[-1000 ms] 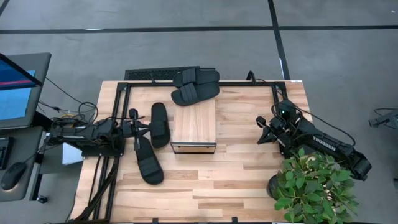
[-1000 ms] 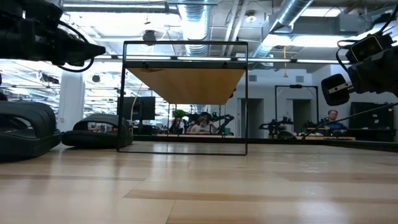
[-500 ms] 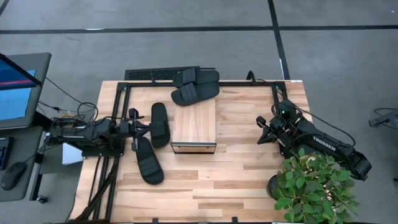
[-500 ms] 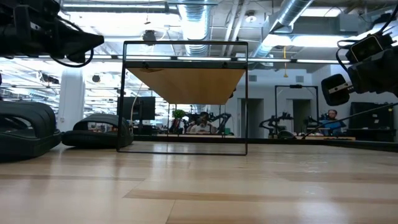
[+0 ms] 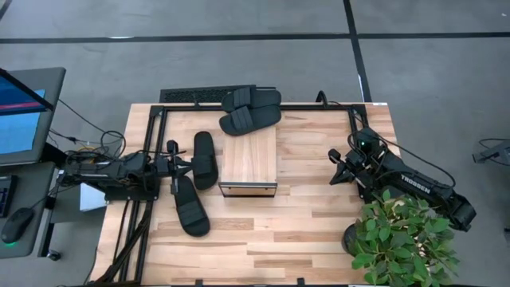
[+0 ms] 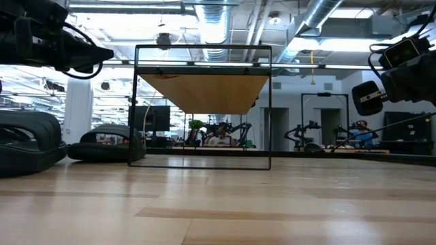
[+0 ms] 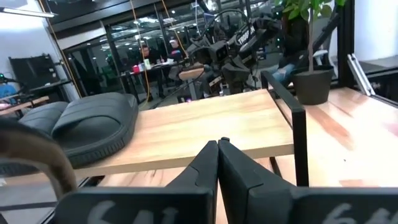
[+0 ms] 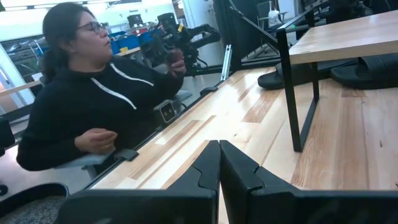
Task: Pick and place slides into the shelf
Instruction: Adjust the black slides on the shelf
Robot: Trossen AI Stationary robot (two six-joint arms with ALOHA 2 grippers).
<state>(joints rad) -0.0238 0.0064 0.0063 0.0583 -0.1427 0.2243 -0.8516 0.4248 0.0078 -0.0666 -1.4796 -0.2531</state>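
Note:
The shelf stands mid-table, its wooden top raised on a thin dark frame. Two black slides lie flat on the table to its left. Two more lie at the shelf's far end; the nearer one overlaps the shelf top. My left gripper hovers shut and level, pointing at the shelf, right beside the left slides. My right gripper is shut and level, to the shelf's right.
A potted plant stands at the near right corner, beside my right arm. A black metal frame runs round the table's far part. A person in a black hoodie sits at the table's near side. Bare wood lies in front of the shelf.

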